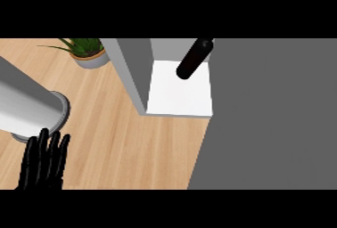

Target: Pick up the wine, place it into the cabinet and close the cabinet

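Light is even and soft across the wooden counter (125, 142), with no glare and no hard cast shadows. The white cabinet floor (181, 91) is the brightest patch, while the broad grey cabinet door (276, 116) reads as one flat, unshaded tone and the cabinet's grey side wall (132, 71) is lighter. The black left hand (45, 162) and the dark wine bottle (195, 58) show almost no surface detail.

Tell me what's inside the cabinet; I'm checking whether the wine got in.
A dark wine bottle leans at a slant inside the cabinet, over its white floor. The grey door at the right hides whatever lies behind it.
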